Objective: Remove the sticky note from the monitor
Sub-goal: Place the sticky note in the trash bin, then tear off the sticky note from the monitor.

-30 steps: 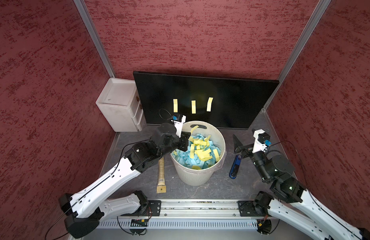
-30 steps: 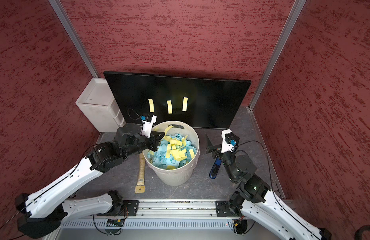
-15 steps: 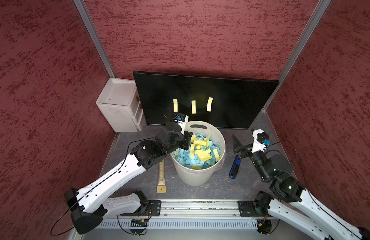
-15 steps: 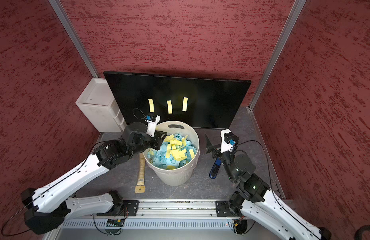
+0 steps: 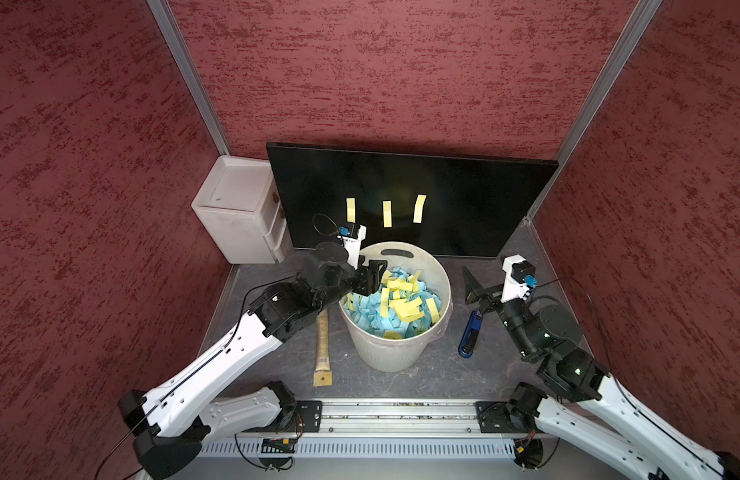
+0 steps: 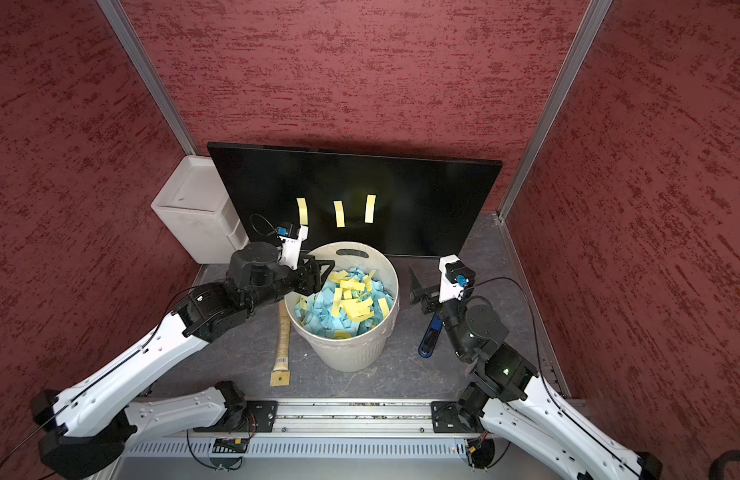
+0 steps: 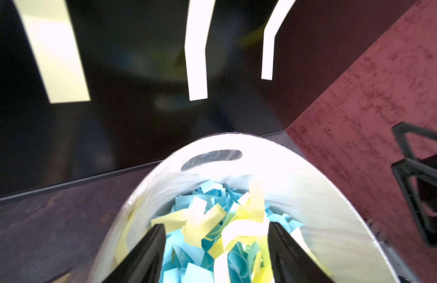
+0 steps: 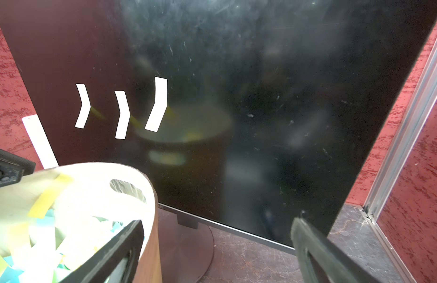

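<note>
The black monitor (image 5: 463,195) (image 6: 422,187) stands against the back wall. Three yellow sticky notes (image 5: 350,210) (image 5: 387,213) (image 5: 419,208) hang in a row on its lower middle; the left wrist view shows them too (image 7: 55,54) (image 7: 196,56) (image 7: 269,46). My left gripper (image 5: 370,276) (image 7: 215,227) hovers open over the left rim of the white bin (image 5: 393,353). Nothing is between its fingers. My right gripper (image 5: 476,291) (image 8: 218,224) stands open to the right of the bin, facing the monitor, and holds nothing.
The bin (image 7: 310,171) is filled with blue and yellow notes. A white drawer box (image 5: 235,208) stands left of the monitor. A wooden handle (image 5: 321,349) lies left of the bin, a blue tool (image 5: 470,332) to its right. Red walls close in on three sides.
My left gripper has drawn back a little to the left and its jaws have gone from shut to open. The right arm has not moved.
</note>
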You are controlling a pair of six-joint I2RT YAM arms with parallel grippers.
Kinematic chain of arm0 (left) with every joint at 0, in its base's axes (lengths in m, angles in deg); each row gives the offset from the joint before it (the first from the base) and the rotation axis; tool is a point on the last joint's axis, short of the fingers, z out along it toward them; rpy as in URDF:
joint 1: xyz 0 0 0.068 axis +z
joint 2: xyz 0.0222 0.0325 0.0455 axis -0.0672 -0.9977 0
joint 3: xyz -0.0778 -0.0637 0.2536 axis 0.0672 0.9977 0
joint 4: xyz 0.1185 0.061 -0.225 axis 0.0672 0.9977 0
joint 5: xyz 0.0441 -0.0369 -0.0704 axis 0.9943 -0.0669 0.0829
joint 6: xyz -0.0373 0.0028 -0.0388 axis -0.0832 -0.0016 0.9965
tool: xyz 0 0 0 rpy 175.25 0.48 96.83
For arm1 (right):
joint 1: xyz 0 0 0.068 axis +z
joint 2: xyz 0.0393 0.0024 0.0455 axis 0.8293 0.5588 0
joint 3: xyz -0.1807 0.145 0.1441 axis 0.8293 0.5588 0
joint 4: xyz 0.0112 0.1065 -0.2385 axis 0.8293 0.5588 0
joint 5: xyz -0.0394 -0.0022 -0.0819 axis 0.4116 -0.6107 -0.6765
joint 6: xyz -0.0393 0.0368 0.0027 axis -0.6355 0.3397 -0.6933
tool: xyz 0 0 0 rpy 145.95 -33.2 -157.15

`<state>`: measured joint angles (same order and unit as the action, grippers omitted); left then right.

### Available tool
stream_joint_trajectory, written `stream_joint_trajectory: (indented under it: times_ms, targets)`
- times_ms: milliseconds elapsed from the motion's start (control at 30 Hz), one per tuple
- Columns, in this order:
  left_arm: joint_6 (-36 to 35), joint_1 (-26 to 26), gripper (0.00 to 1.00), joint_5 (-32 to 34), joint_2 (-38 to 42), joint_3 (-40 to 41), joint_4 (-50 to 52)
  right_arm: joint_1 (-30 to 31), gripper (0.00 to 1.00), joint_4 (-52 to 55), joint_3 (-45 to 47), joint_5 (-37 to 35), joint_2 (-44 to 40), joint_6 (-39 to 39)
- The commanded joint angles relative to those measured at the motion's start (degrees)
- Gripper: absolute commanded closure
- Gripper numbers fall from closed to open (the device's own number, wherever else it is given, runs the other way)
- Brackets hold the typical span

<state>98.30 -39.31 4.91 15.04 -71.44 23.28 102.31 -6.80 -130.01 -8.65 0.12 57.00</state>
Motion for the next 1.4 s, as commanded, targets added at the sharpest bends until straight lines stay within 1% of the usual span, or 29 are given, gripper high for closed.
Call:
stream_joint_trajectory:
  times_ms: [0,33,67,233,467,567,667,833,933,1133,1367]
  targets:
    - [1.38,1.86,0.06,-4.21,2.84,1.30,-3.05,-0.73,0.02,-1.74,-2.98,2.22,1.23,1.18]
    - [1.47,2.38,0.01,-4.68,3.69,1.56,-3.21,-0.75,0.02,-1.79,-3.65,2.64,1.76,1.31]
    - [1.66,2.97,0.00,-5.18,4.54,1.81,-3.45,-0.85,0.02,-1.80,-4.30,3.16,2.43,1.52]
    - [2.53,5.50,0.00,-6.49,9.17,3.82,-5.06,-1.08,0.02,-1.18,-8.39,5.98,6.68,2.99]
    - [5.20,10.51,0.00,-7.08,14.51,6.16,-4.58,-2.75,0.02,0.94,-14.53,10.19,12.89,8.35]
    - [6.37,12.48,0.00,-7.58,16.25,7.16,-4.42,-4.59,0.02,2.96,-17.47,13.47,15.85,11.92]
    - [7.48,13.75,0.00,-7.88,17.99,8.49,-4.79,-6.64,0.03,3.24,-19.45,18.35,18.56,15.33]
    - [8.04,15.11,0.00,-9.48,18.53,8.82,-4.16,-9.90,0.08,1.98,-20.95,24.40,22.08,20.70]
    - [8.11,16.02,0.00,-11.80,18.25,8.68,-4.00,-11.96,0.14,0.05,-20.96,28.39,23.78,24.82]
    - [9.11,17.08,0.00,-12.97,18.50,9.59,-4.28,-15.94,0.25,-1.88,-22.37,36.50,28.28,34.28]
    - [9.69,18.09,0.00,-13.99,18.18,9.74,-4.55,-17.53,0.36,-6.88,-23.07,42.78,32.80,42.69]
